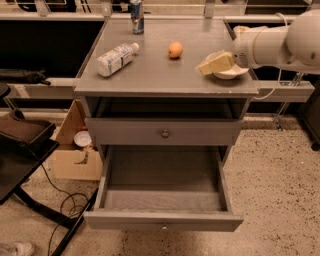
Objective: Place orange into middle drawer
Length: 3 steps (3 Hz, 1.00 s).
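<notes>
The orange (175, 49) sits on the grey cabinet top (150, 75), towards the back and near the middle. My gripper (214, 64) hangs over the right part of the top, in front of a cream bowl (231, 74) and a short way right of the orange, not touching it. The white arm reaches in from the right edge. The middle drawer (162, 220), the lower knobbed one, is pulled out and its inside is bare. The matching grey drawer above it (163, 132) is shut.
A clear plastic bottle (116, 58) lies on its side at the left of the top. A can (136, 10) stands at the back edge. A cardboard box (75, 152), a black stand (22, 145) and cables (65, 205) are on the floor to the left.
</notes>
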### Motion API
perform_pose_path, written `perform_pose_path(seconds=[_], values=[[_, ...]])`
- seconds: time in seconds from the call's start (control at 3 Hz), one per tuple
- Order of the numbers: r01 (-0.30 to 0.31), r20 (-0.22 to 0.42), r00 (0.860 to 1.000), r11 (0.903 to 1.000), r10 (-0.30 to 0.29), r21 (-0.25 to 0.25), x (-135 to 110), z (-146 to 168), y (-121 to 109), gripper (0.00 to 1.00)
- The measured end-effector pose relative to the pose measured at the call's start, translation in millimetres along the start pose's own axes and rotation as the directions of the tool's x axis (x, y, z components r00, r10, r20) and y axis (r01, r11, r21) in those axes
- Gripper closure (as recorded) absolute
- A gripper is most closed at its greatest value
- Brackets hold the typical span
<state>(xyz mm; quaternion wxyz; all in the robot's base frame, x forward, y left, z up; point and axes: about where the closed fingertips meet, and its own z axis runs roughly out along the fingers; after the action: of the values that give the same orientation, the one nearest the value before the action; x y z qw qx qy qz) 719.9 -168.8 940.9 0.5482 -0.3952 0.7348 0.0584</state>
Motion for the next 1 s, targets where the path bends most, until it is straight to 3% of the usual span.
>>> perform_pose_path(seconds=[0.33,0.67,1.0], values=[[-0.094,-0.031,0.995,0.9955,0.094,0.016,-7.8,67.1,-37.9,0.00],[-0.140,-0.040,0.989,0.9901,0.140,0.014,-13.8,107.6,-58.9,0.00],[-0.129,-0.011,0.991,0.9909,0.130,0.037,-28.9,102.8,-72.9,0.00]])
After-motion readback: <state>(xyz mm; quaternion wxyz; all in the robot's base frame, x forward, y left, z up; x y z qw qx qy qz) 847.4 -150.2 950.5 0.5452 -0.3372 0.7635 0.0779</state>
